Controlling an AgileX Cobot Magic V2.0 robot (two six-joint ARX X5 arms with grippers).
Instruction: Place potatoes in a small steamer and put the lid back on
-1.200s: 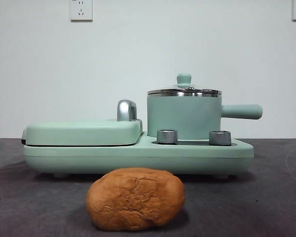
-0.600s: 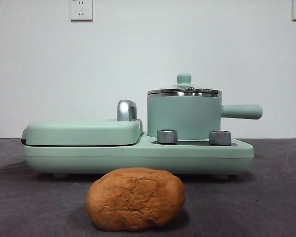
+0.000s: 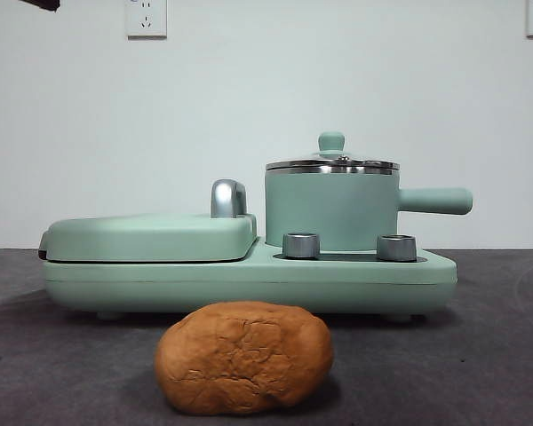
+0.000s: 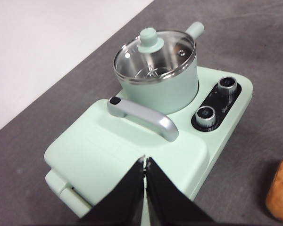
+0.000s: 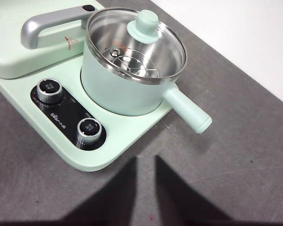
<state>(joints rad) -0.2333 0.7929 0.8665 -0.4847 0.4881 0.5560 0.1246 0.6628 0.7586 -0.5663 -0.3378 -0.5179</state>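
The bread roll, orange-brown with cracked crust, lies on the table in front of the appliance; its edge also shows in the left wrist view [image 4: 280, 197]. The small steamer [image 3: 331, 209] stands on the right of the base, handle pointing right, with the glass lid [image 3: 331, 163] on it. Through the lid, the pot [image 5: 127, 70] holds only a metal rack. My left gripper [image 4: 145, 162] is shut and empty, high above the griddle cover. My right gripper [image 5: 145, 160] has its jaws slightly apart and is empty, above the table near the pot's handle [image 5: 186, 110].
The flat griddle cover [image 3: 151, 237] with its chrome handle [image 3: 228, 198] fills the left of the mint-green base [image 3: 249, 282]. Two chrome knobs [image 3: 301, 245] sit at the base's front right. A black arm tip [image 3: 40, 4] shows at the top left corner.
A black arm tip has come into the front view's top left corner. The bread roll, pot and lid have not moved.
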